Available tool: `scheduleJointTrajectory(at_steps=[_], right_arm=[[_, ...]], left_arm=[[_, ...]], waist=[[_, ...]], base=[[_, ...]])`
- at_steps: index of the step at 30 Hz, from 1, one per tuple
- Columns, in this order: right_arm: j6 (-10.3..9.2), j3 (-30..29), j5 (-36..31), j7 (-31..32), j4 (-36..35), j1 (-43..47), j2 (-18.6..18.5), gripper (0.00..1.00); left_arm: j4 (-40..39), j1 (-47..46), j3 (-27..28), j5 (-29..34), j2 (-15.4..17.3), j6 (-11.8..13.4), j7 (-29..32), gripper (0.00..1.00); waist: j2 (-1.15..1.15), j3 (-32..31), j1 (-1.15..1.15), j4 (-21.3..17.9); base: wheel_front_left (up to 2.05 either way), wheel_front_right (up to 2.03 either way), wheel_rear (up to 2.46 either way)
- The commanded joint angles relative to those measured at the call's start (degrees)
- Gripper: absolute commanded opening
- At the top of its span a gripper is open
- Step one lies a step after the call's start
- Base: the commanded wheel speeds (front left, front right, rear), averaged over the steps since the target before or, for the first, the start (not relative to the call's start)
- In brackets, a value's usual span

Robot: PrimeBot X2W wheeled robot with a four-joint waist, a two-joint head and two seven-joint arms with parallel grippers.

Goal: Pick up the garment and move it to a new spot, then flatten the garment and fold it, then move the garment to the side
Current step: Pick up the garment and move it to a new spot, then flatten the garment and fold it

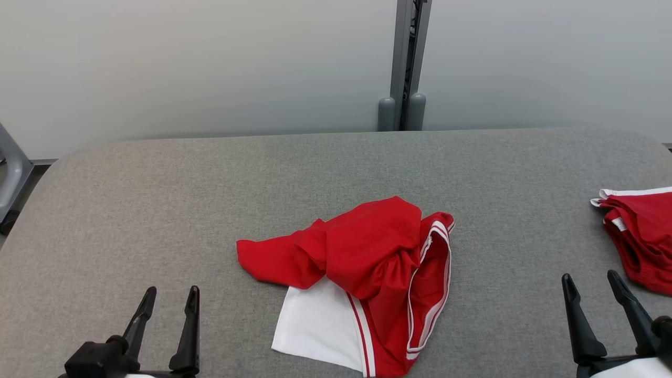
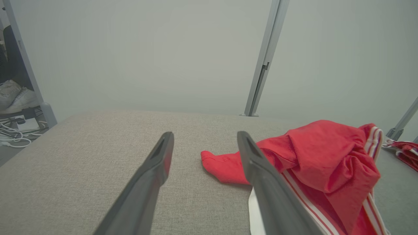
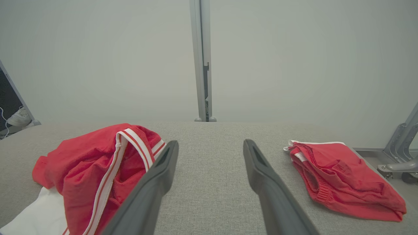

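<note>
Judging the crumpled red garment (image 1: 367, 262) soft, light and floppy, we see it lying between our left gripper (image 1: 173, 290) and right gripper (image 1: 589, 275), both spread empty; we'd pinch its bunched upper folds.

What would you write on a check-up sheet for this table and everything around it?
Surface: grey fabric table, flat, with rounded far corners.
Job's things: red and white garment, crumpled in a heap near the middle front, not yet flattened.
Clutter: second red garment with white trim, by the table's right edge, apart from the heap.
Grippers: left gripper and right gripper are both open and holding nothing, one on each side of the heap, not touching it.
Cables: white cables on the floor past the table's left end.
Surroundings: pale wall with a grey post; white shoes near the cables; metal frame on the right.
</note>
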Motion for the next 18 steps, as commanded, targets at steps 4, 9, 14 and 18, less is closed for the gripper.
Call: scheduleJointTrajectory(at_steps=[4,9,14,18], right_arm=[[-0.02,-0.2,0.3,0.0,0.0,0.3,-0.2,1.0],[-0.02,-0.1,0.3,-0.1,0.1,0.1,-0.2,1.0],[-0.02,0.9,0.1,0.2,0.3,-0.8,-0.2,1.0],[-0.02,3.4,-0.2,1.0,0.3,-2.9,-0.6,1.0]], left_arm=[[0.1,-0.3,0.0,-0.2,0.6,0.2,-0.1,1.0],[0.5,-0.9,0.0,-0.4,0.7,-0.1,-0.4,1.0],[0.7,-1.9,-0.3,-0.3,0.6,-0.3,-0.7,1.0],[0.6,-3.5,-0.8,0.1,0.3,-0.6,-0.9,1.0]], waist=[[0.0,0.1,0.0,0.1],[0.0,0.2,0.0,0.2],[0.0,0.6,0.0,1.0],[0.0,2.0,0.0,2.9]], base=[[0.0,0.0,0.0],[0.0,0.0,0.0],[0.0,0.0,0.0],[0.0,0.0,0.0]])
